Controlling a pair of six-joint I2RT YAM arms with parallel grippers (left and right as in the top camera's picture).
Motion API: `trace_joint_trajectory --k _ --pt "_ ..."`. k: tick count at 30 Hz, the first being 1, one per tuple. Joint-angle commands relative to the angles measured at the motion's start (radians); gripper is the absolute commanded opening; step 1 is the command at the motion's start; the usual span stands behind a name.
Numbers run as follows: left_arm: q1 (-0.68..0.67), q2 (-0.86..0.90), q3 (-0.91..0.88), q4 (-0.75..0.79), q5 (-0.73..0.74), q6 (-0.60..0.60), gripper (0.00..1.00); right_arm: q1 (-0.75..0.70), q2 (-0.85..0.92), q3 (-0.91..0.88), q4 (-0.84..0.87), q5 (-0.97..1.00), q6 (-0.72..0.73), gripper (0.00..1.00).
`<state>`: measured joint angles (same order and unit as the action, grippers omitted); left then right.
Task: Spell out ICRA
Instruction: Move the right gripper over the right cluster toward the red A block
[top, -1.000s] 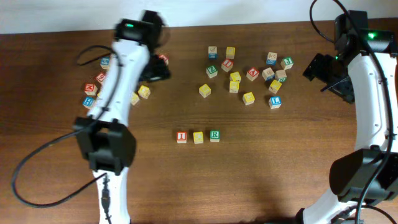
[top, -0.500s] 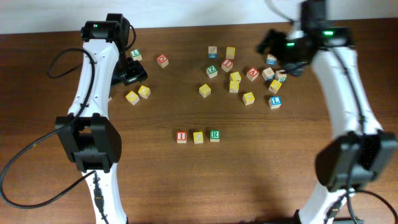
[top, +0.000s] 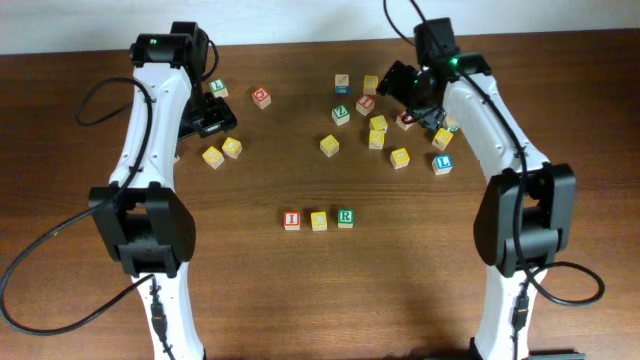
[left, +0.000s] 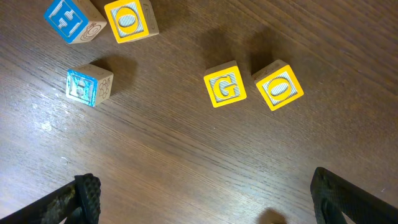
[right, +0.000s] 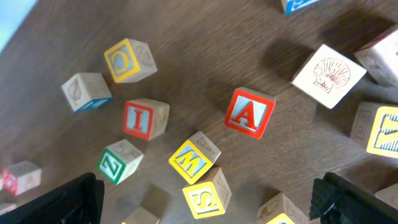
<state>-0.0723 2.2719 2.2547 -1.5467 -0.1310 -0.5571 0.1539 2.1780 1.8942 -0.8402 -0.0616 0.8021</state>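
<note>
Overhead, the left gripper hung with jaws spread and empty above the yellow G cube at the table's 10 o'clock, well apart from the job. The I cube, C cube and R cube sat in a row near centre, the spot at R's 3 o'clock bare. The red A cube lay in the 1 o'clock cluster under the right gripper, whose fingers stood wide, holding nothing. In its wrist view A sat between them toward 12 o'clock, the W cube just beside it at 7. The right arm looked nearer.
</note>
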Motion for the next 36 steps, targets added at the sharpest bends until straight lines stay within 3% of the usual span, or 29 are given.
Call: trace_joint_trajectory --k 1,9,11,15,20,25,26,31,33,36 --pt "0.003 -0.002 -0.007 0.001 -0.012 0.013 0.99 0.010 0.055 0.004 0.002 0.095 0.095 0.99" --pt "0.003 -0.002 -0.007 0.002 -0.012 0.013 0.99 0.010 0.133 0.004 0.061 0.122 0.202 0.92" --pt "0.003 -0.002 -0.007 0.002 -0.012 0.013 0.99 0.010 0.141 0.004 0.079 0.127 0.202 0.84" --pt "0.003 -0.002 -0.007 0.001 -0.012 0.013 0.99 0.010 0.146 0.004 0.086 0.176 0.202 0.79" --pt "0.003 -0.002 -0.007 0.001 -0.011 0.013 0.99 0.010 0.199 0.004 0.097 0.190 0.202 0.79" --pt "0.003 -0.002 -0.007 0.001 -0.012 0.013 0.99 0.010 0.204 0.004 0.100 0.190 0.201 0.58" --pt "0.003 -0.002 -0.007 0.002 -0.012 0.013 0.99 0.010 0.204 0.004 0.097 0.190 0.201 0.47" --pt "0.003 -0.002 -0.007 0.001 -0.012 0.013 0.99 0.010 0.197 0.004 0.096 0.182 0.198 0.40" --pt "0.003 -0.002 -0.007 0.002 -0.012 0.013 0.99 0.010 0.190 0.007 0.095 0.182 0.197 0.29" --pt "0.003 -0.002 -0.007 0.002 -0.011 0.013 0.99 0.010 0.169 0.008 0.097 0.183 0.158 0.29"
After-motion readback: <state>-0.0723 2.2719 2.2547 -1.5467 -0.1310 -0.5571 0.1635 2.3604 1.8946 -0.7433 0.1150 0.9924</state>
